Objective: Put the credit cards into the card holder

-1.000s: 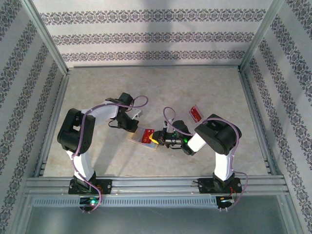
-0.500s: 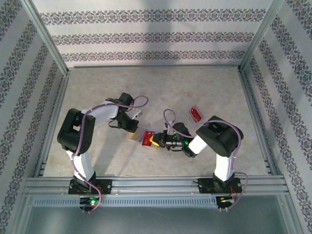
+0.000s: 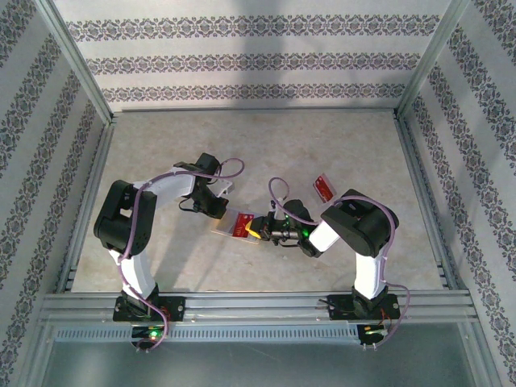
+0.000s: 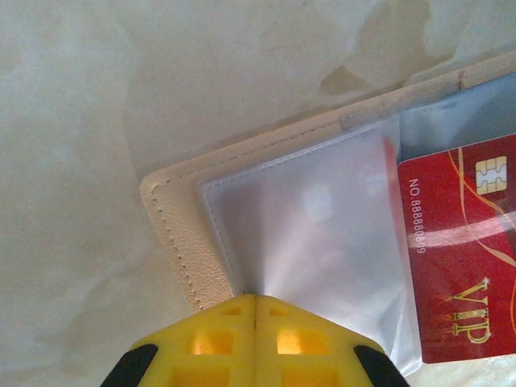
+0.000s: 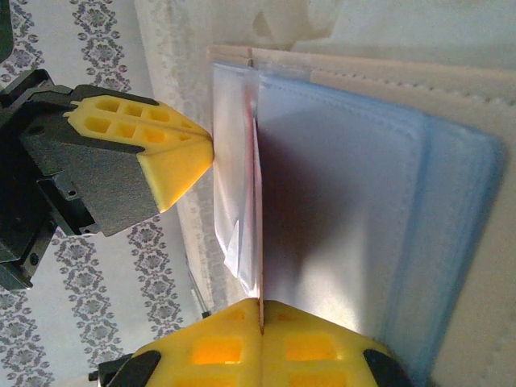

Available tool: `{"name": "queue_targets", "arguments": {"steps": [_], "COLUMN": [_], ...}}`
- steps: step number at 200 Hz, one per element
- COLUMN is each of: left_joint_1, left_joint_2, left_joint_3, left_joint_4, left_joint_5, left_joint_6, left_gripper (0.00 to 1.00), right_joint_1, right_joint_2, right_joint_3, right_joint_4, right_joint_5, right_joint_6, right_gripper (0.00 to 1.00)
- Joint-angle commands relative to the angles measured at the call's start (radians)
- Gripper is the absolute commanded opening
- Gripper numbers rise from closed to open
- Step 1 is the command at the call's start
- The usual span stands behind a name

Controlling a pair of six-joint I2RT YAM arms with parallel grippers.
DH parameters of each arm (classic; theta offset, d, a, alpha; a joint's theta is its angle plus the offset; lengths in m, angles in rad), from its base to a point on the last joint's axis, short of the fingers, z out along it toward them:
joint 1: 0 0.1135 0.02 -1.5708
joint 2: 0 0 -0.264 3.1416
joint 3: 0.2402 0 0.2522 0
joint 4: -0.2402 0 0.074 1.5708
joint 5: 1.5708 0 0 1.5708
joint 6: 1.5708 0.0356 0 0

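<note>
Left pincer (image 4: 255, 302): clamped on card holder (image 4: 173, 218) pocket.
Right pincer (image 5: 260, 310): pinching red credit card (image 4: 459, 258).
Change: card barely closer to left pincer; insertion unfinished.

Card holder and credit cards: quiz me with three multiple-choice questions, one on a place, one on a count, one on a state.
1. Where does the loose credit card lie?
A) on the table, beyond the right arm
B) against the far wall
C) under the left arm's base
2. How many red cards show from above?
A) one
B) two
C) four
3. The card holder is:
A) snapped shut
B) open, clear pockets showing
C) standing on edge

1 A: it lies flat, apart from the holder.
2 B: one loose, one at the holder.
3 B: the left wrist view shows a clear pocket inside the tan cover.
</note>
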Motion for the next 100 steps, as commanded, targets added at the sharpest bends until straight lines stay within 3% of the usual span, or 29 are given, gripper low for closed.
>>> {"name": "queue_targets", "arguments": {"steps": [1, 56, 100], "left_joint_1": [-0.013, -0.012, -0.013], "left_joint_2": [-0.007, -0.004, 0.0], "left_joint_3": [-0.022, -0.023, -0.02], "left_joint_4": [-0.019, -0.017, -0.019], "left_joint_5": [-0.011, -0.011, -0.012], "left_joint_6": [0.017, 0.019, 0.017], "left_gripper": [0.0, 0.0, 0.0], "right_joint_1": [0.006, 0.009, 0.014], "right_joint_2": [-0.031, -0.102, -0.071], "right_joint_3": [0.002, -0.033, -0.018], "right_joint_4": [0.004, -0.053, -0.057], "right_joint_5": [0.0, -0.004, -0.006], "right_joint_6": [-0.005, -0.031, -0.03], "right_gripper": [0.0, 0.0, 0.0]}}
